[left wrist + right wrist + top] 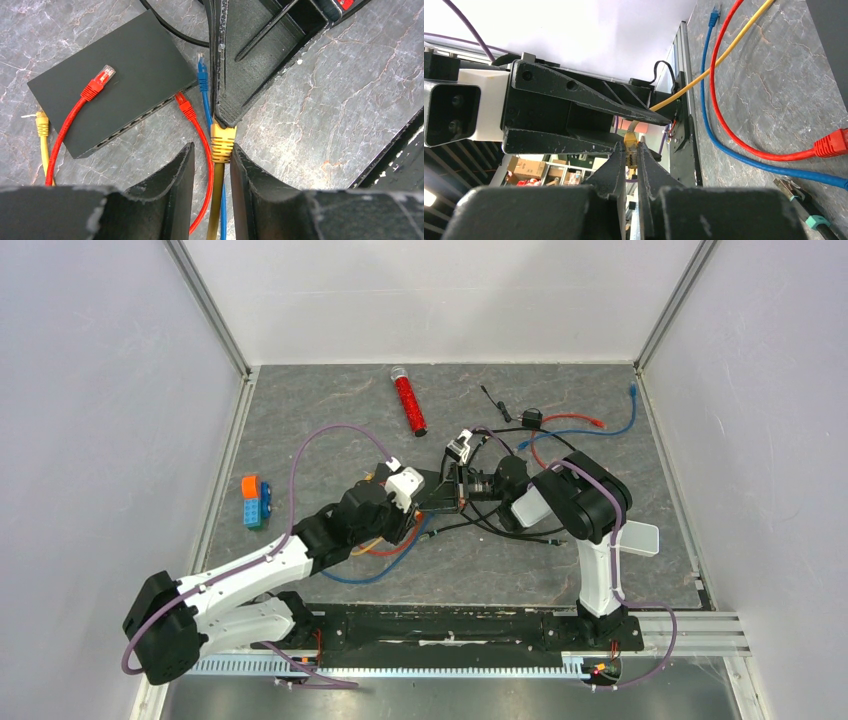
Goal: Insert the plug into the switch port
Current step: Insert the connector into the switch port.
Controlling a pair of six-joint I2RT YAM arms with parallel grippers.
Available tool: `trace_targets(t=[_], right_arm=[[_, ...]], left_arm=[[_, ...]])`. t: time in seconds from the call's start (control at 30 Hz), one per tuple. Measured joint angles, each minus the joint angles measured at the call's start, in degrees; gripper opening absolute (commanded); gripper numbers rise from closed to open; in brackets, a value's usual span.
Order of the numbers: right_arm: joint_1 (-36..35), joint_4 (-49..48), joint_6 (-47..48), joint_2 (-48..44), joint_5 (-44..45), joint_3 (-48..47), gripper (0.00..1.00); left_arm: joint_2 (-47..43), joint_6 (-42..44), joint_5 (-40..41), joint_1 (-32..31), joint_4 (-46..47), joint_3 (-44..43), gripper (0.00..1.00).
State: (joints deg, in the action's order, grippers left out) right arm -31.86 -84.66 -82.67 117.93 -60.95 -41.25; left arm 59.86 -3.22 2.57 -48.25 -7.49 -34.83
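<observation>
Right pincer [631, 150] holds yellow plug [223, 142]; red plug [184, 106] against ports [145, 112].

Pale grey walls [100, 390] close us in on the left, far and right, joined by aluminium corner posts [205, 300]. A grey marbled table mat [300, 400] lies under soft, even light. A metal rail [690, 625] runs along the near edge. In the right wrist view we see cardboard boxes [521, 165] and a bright lamp [428, 197].
</observation>
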Motion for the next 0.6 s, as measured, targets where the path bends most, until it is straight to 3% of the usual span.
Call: trace_targets(t=[0.37, 0.6], right_arm=[[0.04, -0.59, 1.62, 0.0, 0.94, 0.28, 0.0], [0.13, -0.59, 1.99, 0.26, 1.33, 0.28, 0.0]], left_arm=[[0.7, 5.53, -0.07, 0.0, -3.65, -3.76, 0.36], [0.81, 6.67, -1.16, 0.0, -4.44, -4.11, 0.21]])
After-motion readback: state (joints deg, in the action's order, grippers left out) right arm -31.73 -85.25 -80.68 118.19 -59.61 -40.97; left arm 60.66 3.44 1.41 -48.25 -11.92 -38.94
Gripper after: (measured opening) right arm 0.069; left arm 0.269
